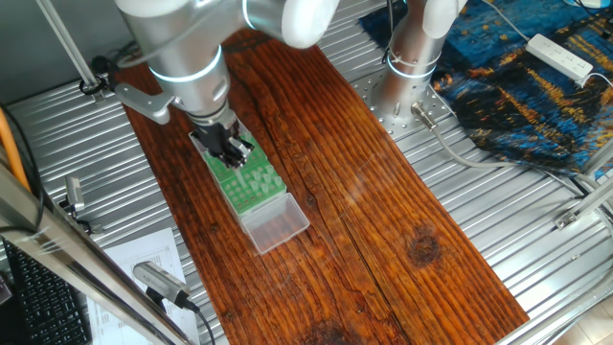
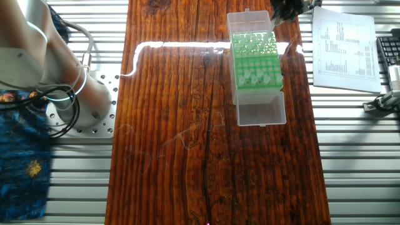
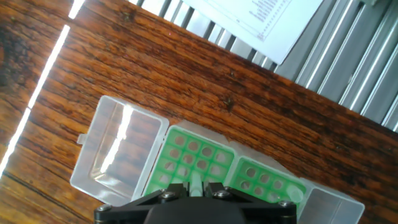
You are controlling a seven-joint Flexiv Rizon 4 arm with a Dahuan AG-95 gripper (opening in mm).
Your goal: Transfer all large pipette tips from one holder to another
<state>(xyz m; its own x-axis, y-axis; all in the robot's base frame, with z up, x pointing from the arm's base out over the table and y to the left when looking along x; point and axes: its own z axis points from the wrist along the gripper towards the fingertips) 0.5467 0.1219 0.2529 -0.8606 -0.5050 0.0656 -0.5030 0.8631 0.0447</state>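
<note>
**Now the gripper is over the green racks, one tip between its fingers**

Clearly, in one fixed view the gripper (image 1: 233, 150) hangs just over the far end of the green rack (image 1: 251, 182), at about 10 o'clock from the middle of the wooden board (image 1: 383, 220); its black fingers point down at the rack, but from here I cannot tell if they touch it. In the hand view the two dark fingers (image 3: 166, 194) stand only a little apart at 6 o'clock in the picture, and one pale-green tip (image 3: 196, 184) sits between them; the jaws look closed upon it, though the contact itself is partly hidden.

In the other fixed view the large pipette tips (image 2: 253, 40) stand with wide ends upward in the upper green rack, at about 1 o'clock on the board; a few more (image 2: 257, 77) stand in the second rack (image 2: 259, 80), which touches the first one at its 6 o'clock side. Many round holes of both racks are bare; the exact number of tips I cannot count. A clear open lid (image 2: 261, 112) lies flat at the 6 o'clock end of the racks, and another clear lid (image 2: 250, 22) at the 12 o'clock end.

A printed sheet (image 2: 345, 44) lies on the metal table (image 2: 356, 156) at 3 o'clock from the racks, near but apart.
</note>
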